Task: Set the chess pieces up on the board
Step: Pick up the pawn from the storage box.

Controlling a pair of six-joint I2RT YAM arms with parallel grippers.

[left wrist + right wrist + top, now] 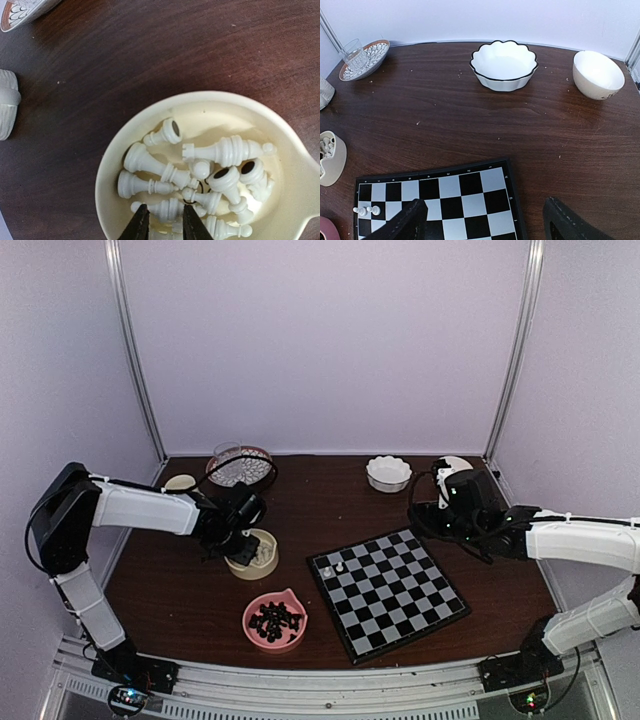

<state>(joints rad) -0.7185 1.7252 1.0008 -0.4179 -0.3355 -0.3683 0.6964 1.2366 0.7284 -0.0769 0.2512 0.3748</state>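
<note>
A cream bowl [268, 562] [150, 120] left of centre holds several white chess pieces [150, 165] lying in a heap. My left gripper [237, 535] [164, 207] hangs over that bowl. Its jaws stand a narrow gap apart above one lying piece, which runs on past both fingertips. The board [390, 590] [470, 190] lies to the right, with two white pieces [333, 568] [367, 211] near its far left corner. My right gripper [432, 525] [485, 202] is wide open and empty over the board's far right corner.
A pink bowl [275, 620] with black pieces stands near the front edge. At the back are a scalloped white bowl [388, 472] [504, 65], a plain cream bowl [455, 465] [598, 75] and a patterned plate [240, 465] [375, 55] carrying a glass [354, 54].
</note>
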